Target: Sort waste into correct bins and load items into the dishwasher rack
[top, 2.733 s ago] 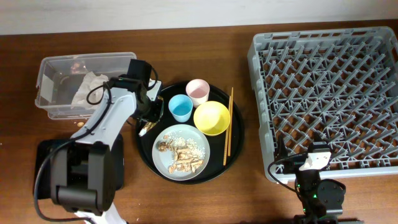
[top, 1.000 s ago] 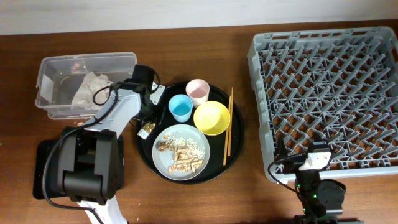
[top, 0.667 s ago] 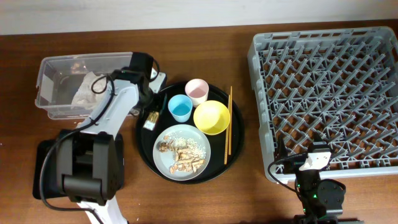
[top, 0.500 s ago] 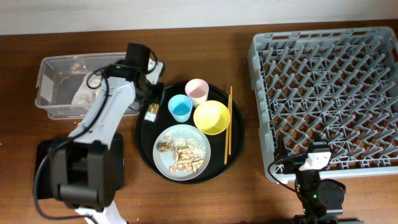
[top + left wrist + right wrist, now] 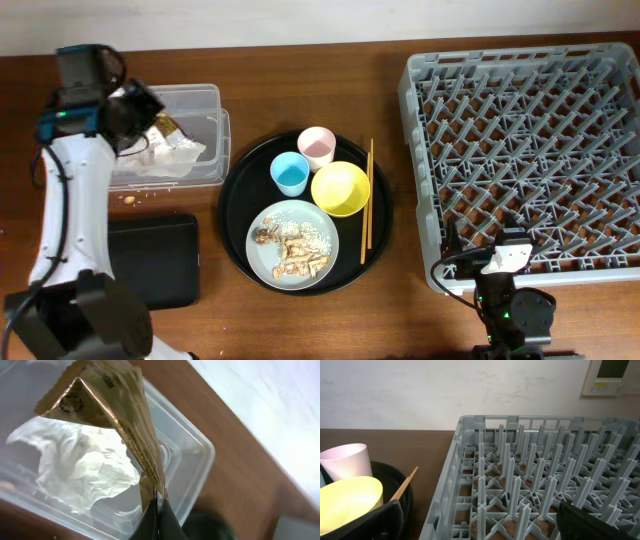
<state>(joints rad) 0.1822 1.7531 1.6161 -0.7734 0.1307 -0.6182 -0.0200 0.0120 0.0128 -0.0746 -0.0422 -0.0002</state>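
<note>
Two dark jaws of the left gripper [image 5: 157, 514] are pressed together on the lower edge of a crinkled gold-brown foil wrapper [image 5: 120, 420]. We see it pinched and hanging in the air over the clear rectangular plastic tub [image 5: 196, 462]. A crumpled white paper napkin [image 5: 85, 467] lies on the tub's floor beneath it. From overhead, that arm reaches to the far left of the brown wooden table [image 5: 400, 320], and a few crumbs [image 5: 128, 198] lie on the wood just in front of the tub. Nearer us sits the shallow black rectangular tray with rounded corners [image 5: 150, 262]. To the right of the tub, we find the large round black tray [image 5: 238, 195] carrying the small pink cup [image 5: 318, 147], the small light-blue cup [image 5: 290, 173] and the yellow bowl [image 5: 341, 189]. It also holds the pale grey-blue round plate [image 5: 331, 248], strewn with food scraps of white rice and brown pieces [image 5: 290, 250], and the pair of thin wooden chopsticks [image 5: 367, 200] along its right side. Further right stands the large square grey plastic rack with upright pegs [image 5: 520, 150]. The right gripper [image 5: 480, 527] rests at the rack's near edge, jaws spread wide with nothing between them.
</note>
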